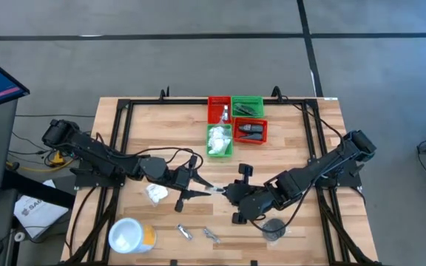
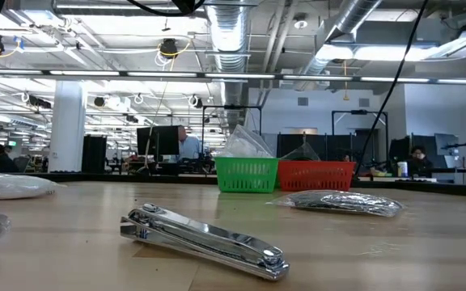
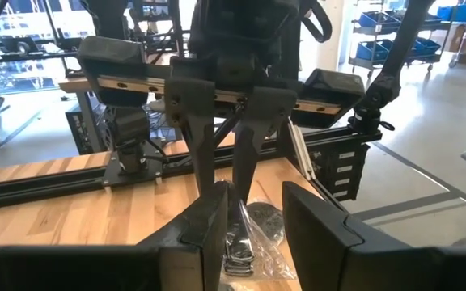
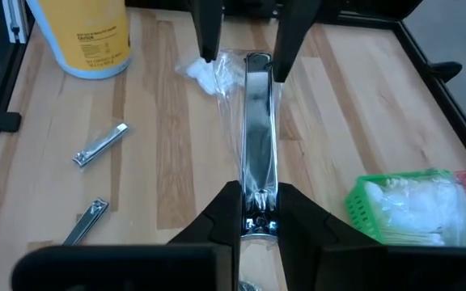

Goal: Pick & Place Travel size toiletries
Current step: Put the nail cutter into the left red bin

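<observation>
Two dark robot arms meet at the centre of a wooden bench (image 1: 287,148), seen from above. The right claw (image 4: 259,212) is clamped on one end of a nail clipper in clear wrap (image 4: 257,137), a long shiny metal piece inside a plastic sleeve. The left claw (image 4: 243,61), fingers parted to a middling gap, straddles the sleeve's other end at the upper centre of the right wrist frame; whether its fingers (image 3: 205,230) actually touch the wrap cannot be told. In the overhead frame the wrapped clipper (image 1: 217,191) sits at mid-frame between the two claws, the left claw (image 1: 198,188) on its left and the right claw (image 1: 231,194) on its right.

A white plastic-wrapped packet (image 1: 156,193) lies left of centre, below the left arm. Two nail clippers (image 1: 184,232) (image 1: 211,235) lie near the bottom edge, and a black round disc in clear wrap (image 1: 274,228) rests lower right of centre. A white round tub with an orange side (image 1: 130,236) stands at lower left.

At the upper centre, red and green bins (image 1: 235,120) sit clustered, one green bin (image 1: 220,140) full of white packets.
</observation>
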`<state>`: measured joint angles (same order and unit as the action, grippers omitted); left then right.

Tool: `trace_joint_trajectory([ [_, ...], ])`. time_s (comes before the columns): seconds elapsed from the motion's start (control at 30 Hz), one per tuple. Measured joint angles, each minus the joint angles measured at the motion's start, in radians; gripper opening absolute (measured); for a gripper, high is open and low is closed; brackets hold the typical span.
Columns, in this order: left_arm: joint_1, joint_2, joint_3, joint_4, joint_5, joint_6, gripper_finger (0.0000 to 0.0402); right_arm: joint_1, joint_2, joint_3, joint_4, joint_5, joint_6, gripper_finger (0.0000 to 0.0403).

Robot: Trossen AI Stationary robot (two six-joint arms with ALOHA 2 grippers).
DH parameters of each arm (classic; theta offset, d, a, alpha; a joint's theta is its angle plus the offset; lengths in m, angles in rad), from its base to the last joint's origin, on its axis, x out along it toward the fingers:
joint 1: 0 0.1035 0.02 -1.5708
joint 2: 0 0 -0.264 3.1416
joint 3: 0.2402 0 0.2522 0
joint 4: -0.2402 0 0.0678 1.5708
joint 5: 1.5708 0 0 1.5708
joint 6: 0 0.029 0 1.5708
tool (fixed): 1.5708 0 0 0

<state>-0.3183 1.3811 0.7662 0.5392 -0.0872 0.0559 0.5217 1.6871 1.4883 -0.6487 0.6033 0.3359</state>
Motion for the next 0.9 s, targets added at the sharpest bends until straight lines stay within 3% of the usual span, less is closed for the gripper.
trace_joint_trajectory([
  [0.9, 0.0, 0.002, -0.014, -0.002, -0.045, -0.001, 0.0114, -0.027, 0.002, 0.034, 0.055, -0.004, -0.077, 0.0043],
])
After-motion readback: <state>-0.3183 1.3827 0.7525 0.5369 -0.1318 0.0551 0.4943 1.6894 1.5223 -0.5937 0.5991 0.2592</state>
